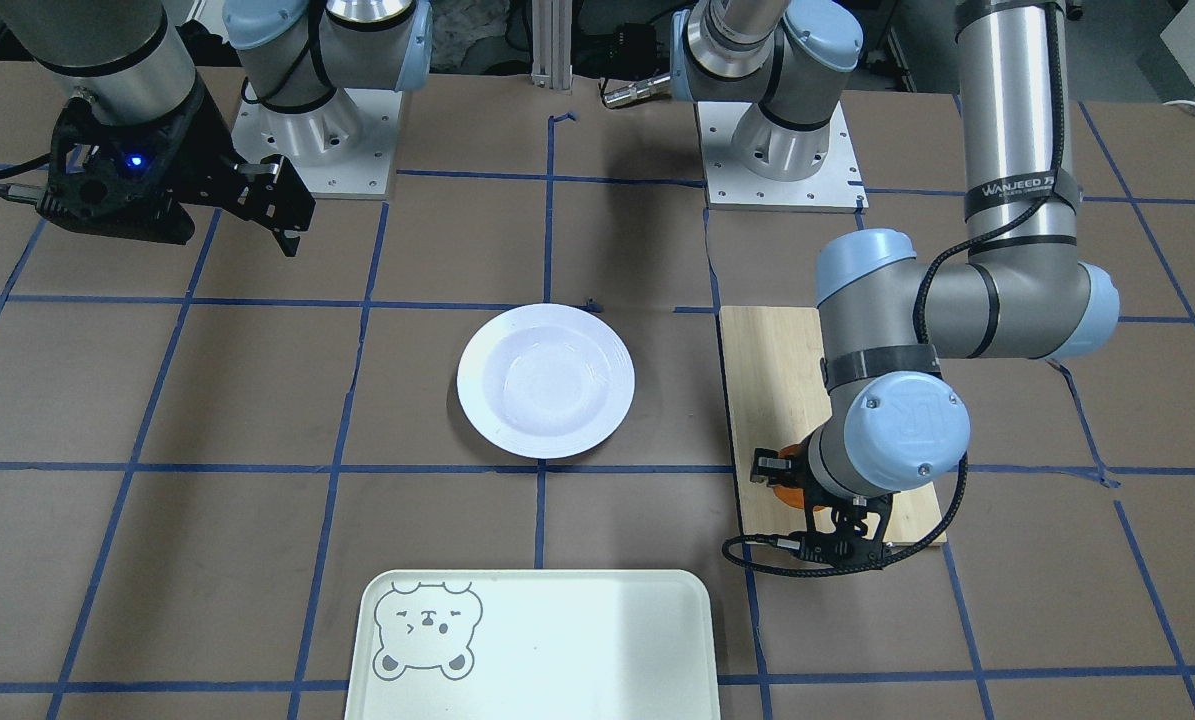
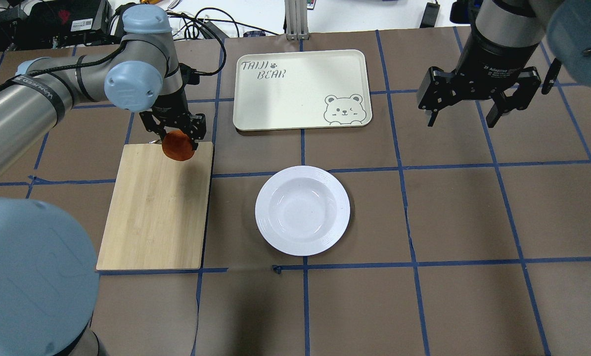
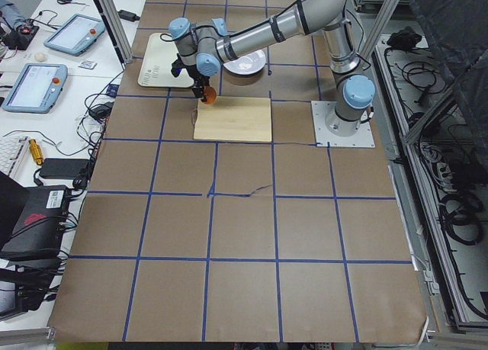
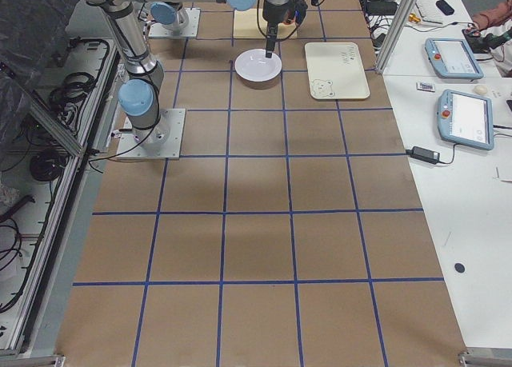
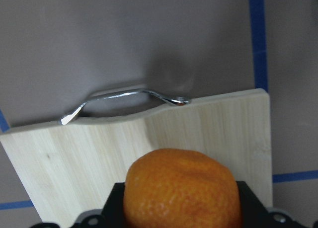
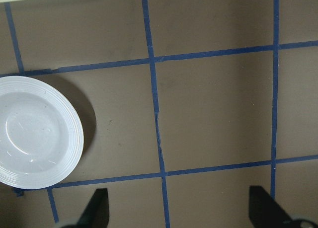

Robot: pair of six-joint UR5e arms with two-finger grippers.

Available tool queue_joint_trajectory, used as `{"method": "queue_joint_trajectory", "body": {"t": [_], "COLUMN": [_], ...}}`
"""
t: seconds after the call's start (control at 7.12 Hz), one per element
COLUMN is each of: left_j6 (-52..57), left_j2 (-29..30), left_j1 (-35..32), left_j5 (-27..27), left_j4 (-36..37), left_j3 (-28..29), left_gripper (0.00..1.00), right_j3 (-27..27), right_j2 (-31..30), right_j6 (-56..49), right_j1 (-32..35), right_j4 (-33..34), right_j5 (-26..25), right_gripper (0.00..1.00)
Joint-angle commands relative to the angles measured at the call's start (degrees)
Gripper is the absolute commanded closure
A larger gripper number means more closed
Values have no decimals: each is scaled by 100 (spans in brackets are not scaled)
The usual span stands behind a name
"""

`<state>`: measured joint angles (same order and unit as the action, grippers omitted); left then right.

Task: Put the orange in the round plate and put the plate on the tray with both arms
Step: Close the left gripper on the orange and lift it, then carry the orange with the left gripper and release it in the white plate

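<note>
Pinching the orange (image 2: 178,147) with the left end effector (image 2: 176,138) over the bamboo board's (image 2: 157,212) handle end, ten o'clock from the round plate (image 2: 302,210). Holding the right end effector (image 2: 461,118) spread at two o'clock, tray (image 2: 295,94) at twelve.

Two texts can be read.
The tray (image 2: 300,101) carries "TAIJI BEAR" in one corner; a black band (image 1: 1022,190) around the left arm (image 1: 1007,100) says "WANJEED".

Orange (image 2: 178,147): bright orange, dimpled skin.
Plate (image 2: 302,210): glossy white, fine concentric ridges on rim.
Tray (image 2: 295,99): pale cream-green, grey bear drawing, grey lettering.
Cutting board (image 2: 157,207): light bamboo grain; handle (image 5: 124,96) silver.
Table (image 2: 473,212): brown, blue taped grid.
Arms (image 2: 28,104): silver-grey, light blue caps.
</note>
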<state>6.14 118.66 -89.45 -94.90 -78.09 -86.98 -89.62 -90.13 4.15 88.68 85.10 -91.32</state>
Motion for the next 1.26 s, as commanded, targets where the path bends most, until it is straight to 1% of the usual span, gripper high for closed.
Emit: {"method": "queue_joint_trajectory", "body": {"t": [0.0,0.14,0.28,0.42,0.56,0.84,0.98,1.12], "left_j6": [-1346,-2049,-2578,-2635,-3027,-3084,-3093,-3110], "left_j2": [-220,-142,-219,-229,-229,-159,-115,-28], "left_j1": [-631,-1105,-1589,-1924,-2241,-2376,-2384,-2384], "left_j5": [830,1268,1542,1571,1780,1773,1756,1756], "left_j4": [-321,-330,-321,-382,-330,-226,-7,178], "left_j3": [-38,-64,-65,-221,-432,-775,-881,-891], "left_gripper": [100,100,100,100,100,100,98,88], "right_j3": [-29,-29,-29,-37,-64,-116,-143,-169], "right_j2": [-5,4,39,66,109,110,110,110], "right_j6": [7,16,16,16,-45,-54,-46,-2], "right_j1": [0,-9,-35,-61,-88,-88,-97,-88], "right_j4": [7,33,86,43,25,16,25,25], "right_j5": [0,0,0,9,9,9,17,17], "right_gripper": [0,0,0,0,0,0,0,0]}}
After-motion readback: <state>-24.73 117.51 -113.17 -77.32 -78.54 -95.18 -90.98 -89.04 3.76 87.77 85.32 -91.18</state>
